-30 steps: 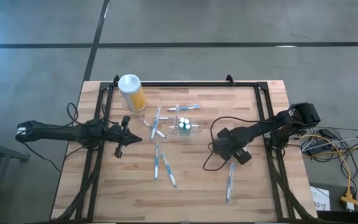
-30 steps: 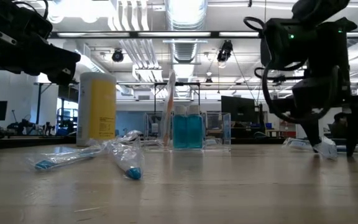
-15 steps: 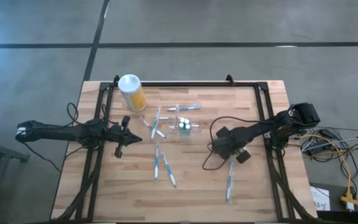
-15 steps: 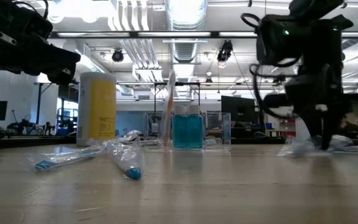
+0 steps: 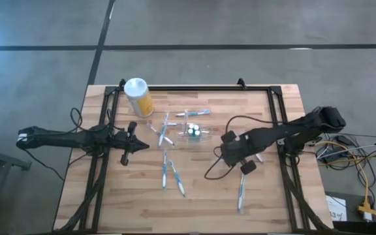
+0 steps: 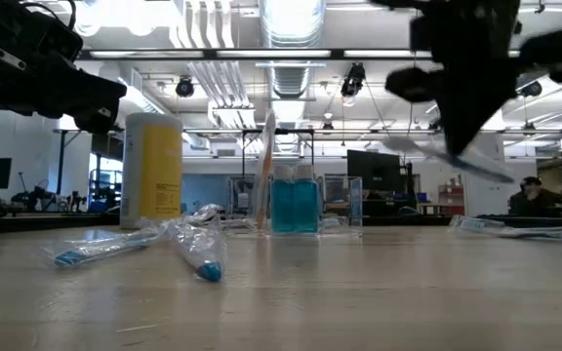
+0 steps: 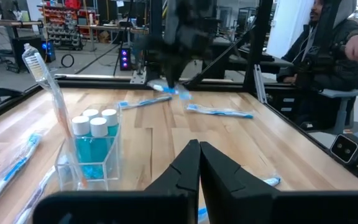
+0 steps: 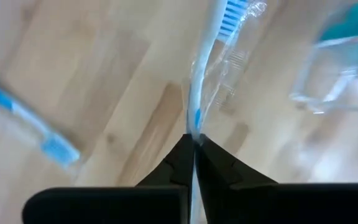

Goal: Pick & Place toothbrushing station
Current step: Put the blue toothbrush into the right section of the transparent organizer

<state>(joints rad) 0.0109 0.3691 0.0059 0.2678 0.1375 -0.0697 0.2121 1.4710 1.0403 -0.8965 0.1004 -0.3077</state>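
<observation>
Two arms over a worktop strewn with wrapped toothbrushes

Seen from above: toothbrushing station (image 5: 194,132) standing near the worktop's middle, toward the far edge, clear-walled with blue bottles inside. Yellow canister (image 5: 138,96) upright near the far left corner. Left gripper (image 5: 128,144) parked by the left edge, well apart from the station. Right gripper (image 5: 229,147) just right of the station, reaching in from the right edge. Several wrapped toothbrushes scattered around, one (image 5: 241,190) lying toward the near edge.

At table height: station (image 6: 296,206) upright on the wood, a toothbrush standing in it; canister (image 6: 152,171) to its side. Right gripper (image 6: 457,97) raised off the surface, blurred, with a wrapped toothbrush (image 6: 452,156) slanting from it.

From the left wrist: left gripper (image 7: 199,155) with fingers pressed together, nothing between them; station (image 7: 89,149) close by, the right arm beyond it; a seated person past the worktop's edge.

From the right wrist: right gripper (image 8: 194,142) pinched narrow on the wrapped toothbrush (image 8: 207,56), bristle end pointing away; station's clear corner (image 8: 337,68) blurred nearby.
</observation>
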